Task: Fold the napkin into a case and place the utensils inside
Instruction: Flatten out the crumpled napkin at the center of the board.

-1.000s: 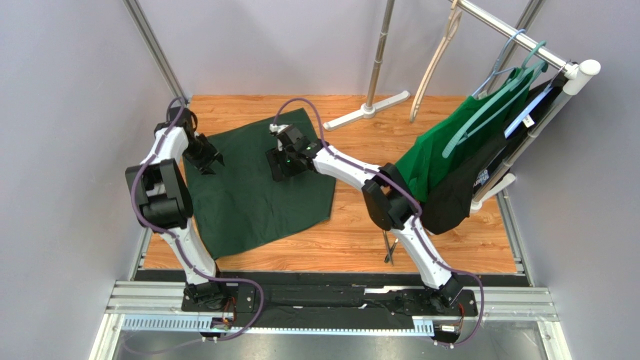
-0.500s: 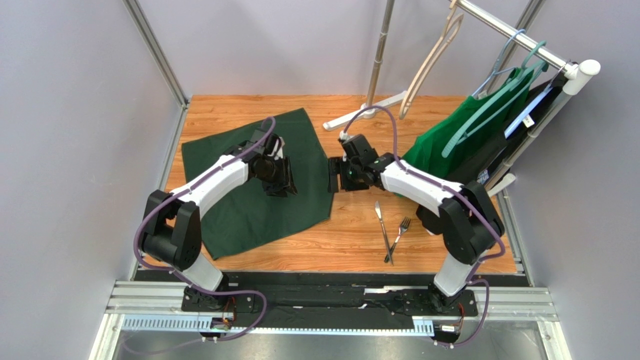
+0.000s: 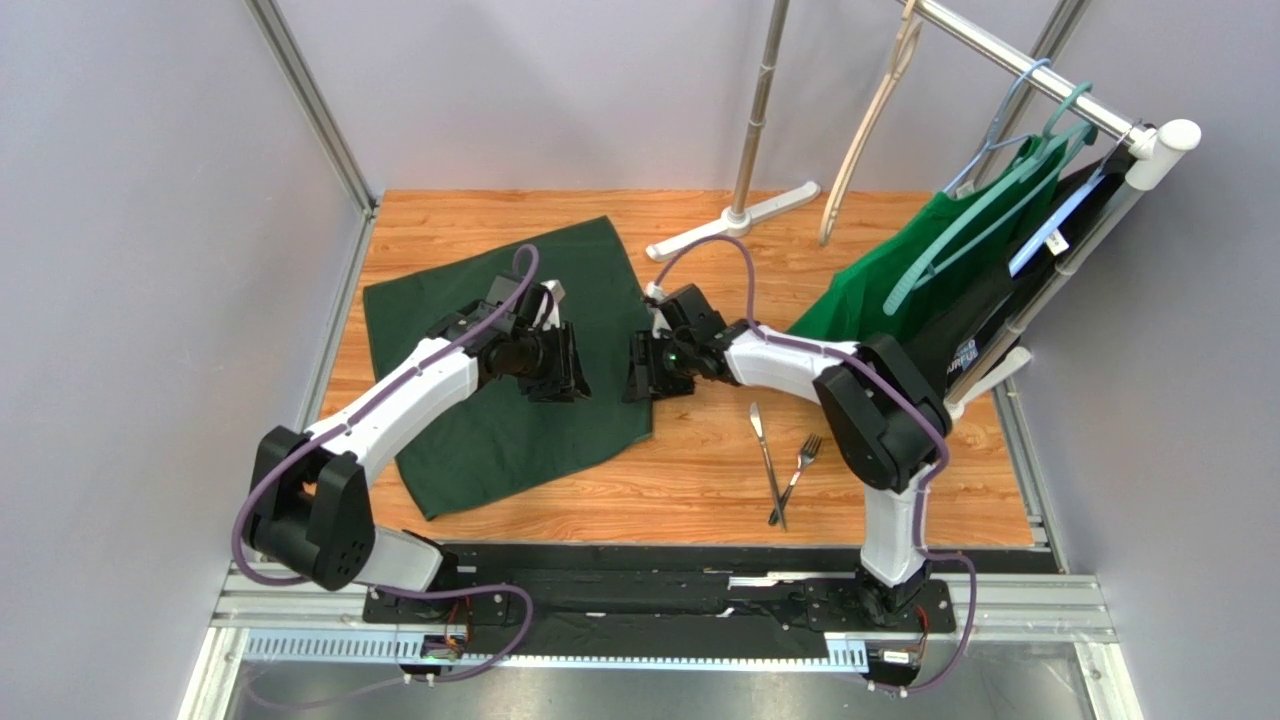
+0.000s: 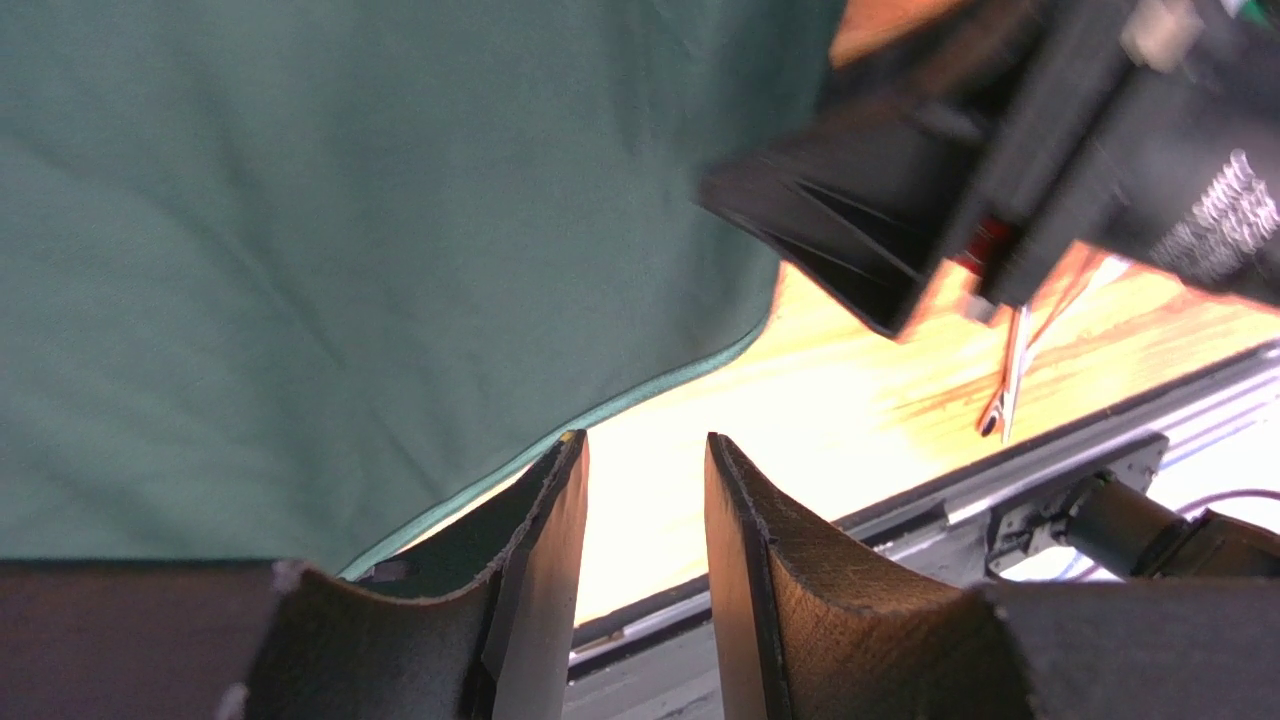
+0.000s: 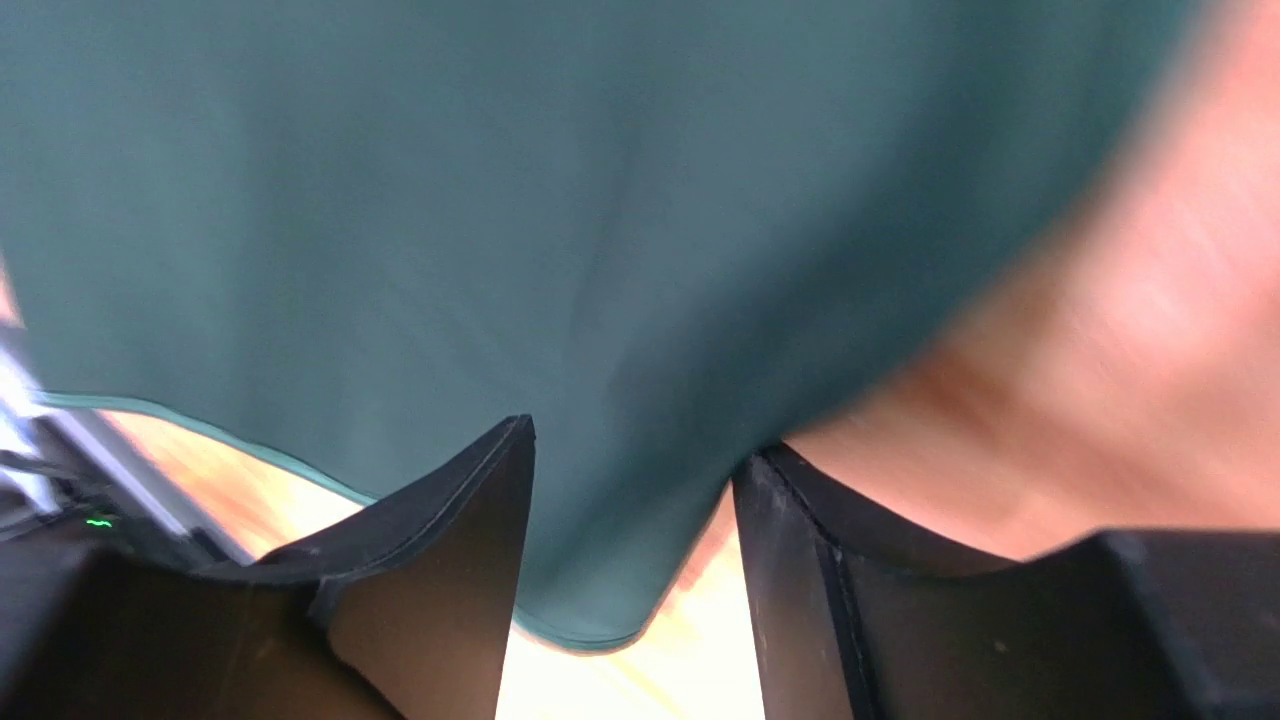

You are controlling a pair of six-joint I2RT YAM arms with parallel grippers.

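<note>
**Both grippers at the napkin, neither one gripping**

The left gripper (image 4: 643,450) hangs well above the dark green napkin (image 3: 466,405), toward its 3 o'clock side. Its jaws are partly apart with nothing between them. The right gripper (image 5: 631,450) sits at the napkin's 3 o'clock edge, jaws wider, and the cloth's hem shows in the gap but is not pinched. The napkin lies spread flat at 9 o'clock on the wooden table (image 3: 962,495). The utensils (image 3: 781,458) lie on bare wood at 5 o'clock. White print on the black garment (image 3: 902,405) at 2 o'clock is too small to read.

Matte green cloth napkin (image 3: 496,435), shiny metal utensils (image 3: 766,455), wooden tabletop (image 3: 691,480)
</note>
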